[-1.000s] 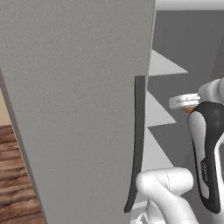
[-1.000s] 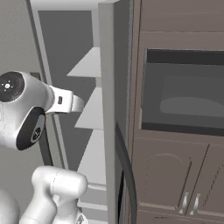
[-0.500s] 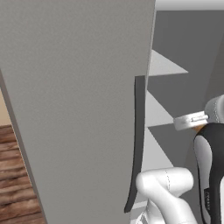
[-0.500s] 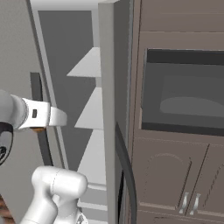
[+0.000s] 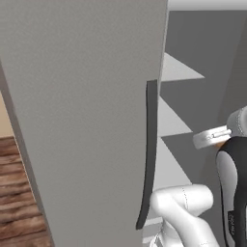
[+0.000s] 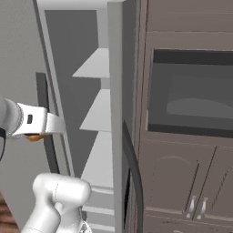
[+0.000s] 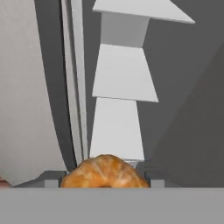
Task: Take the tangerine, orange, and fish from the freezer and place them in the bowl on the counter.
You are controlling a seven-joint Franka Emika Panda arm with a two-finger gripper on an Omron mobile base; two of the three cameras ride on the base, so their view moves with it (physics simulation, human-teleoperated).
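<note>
Tool (image 7: 104, 186) clenched on an orange citrus fruit (image 7: 104, 173) (tangerine or orange, can't tell), held just outside the open freezer (image 5: 87, 120), facing its white shelves (image 7: 124, 74). Prob. light, firm, round w/ slick rind, so grip across widest part. Hand view shows fruit betw. fingertips; base views give just an orange sliver under the wrist.

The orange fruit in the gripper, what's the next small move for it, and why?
Probably draw the arm back, away from the freezer and toward the counter. The hand view shows the orange fruit already sitting between the gripper fingers, with the white shelves ahead, so it looks held and only needs carrying clear of the open door.
</note>
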